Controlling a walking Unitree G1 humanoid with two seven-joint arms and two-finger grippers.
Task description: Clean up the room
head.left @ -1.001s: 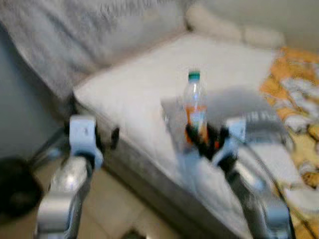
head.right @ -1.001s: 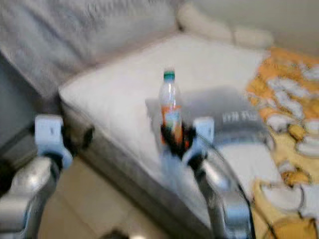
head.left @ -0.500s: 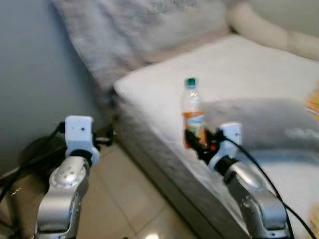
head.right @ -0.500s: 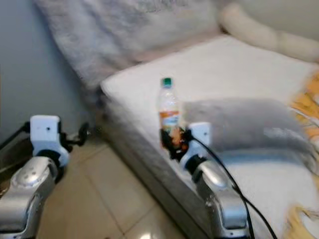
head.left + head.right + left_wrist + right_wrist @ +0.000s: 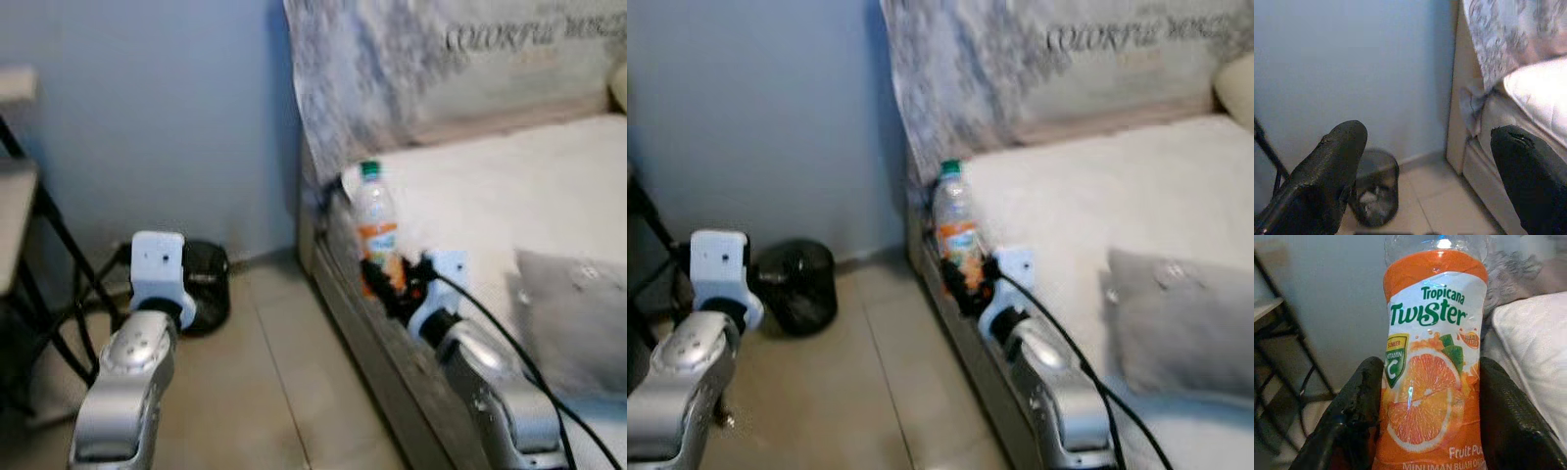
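1. Right gripper (image 5: 384, 281): raised in front of the robot at the edge of the bed, forearm angled up and inward, its two black fingers clamped on either side of the lower part of a plastic bottle.
2. Bottle (image 5: 1431, 357): clear plastic with a green cap and an orange-and-white "Tropicana Twister" label; held upright in the right gripper, above the near edge of the mattress and clear of its surface.
3. Left gripper (image 5: 1435, 176): held forward at about the same height as the right, arm bent at the elbow, pointed toward the floor by the wall; fingers spread wide apart with nothing between them.
4. Waste bin (image 5: 795, 284): small, dark, round, standing on the tiled floor against the blue wall, just beside the head end of the bed; some pale scraps lay inside it, as seen from the left wrist.
5. Bed (image 5: 490, 186): white mattress on a pale frame, to the robot's right.
6. Grey patterned blanket (image 5: 1019, 69): draped upright at the head of the bed, printed lettering near its top.
7. Grey pillow (image 5: 1185, 318): lying on the mattress, beside the right arm.
8. Black metal frame (image 5: 39, 245): stood at the far left, by the wall.
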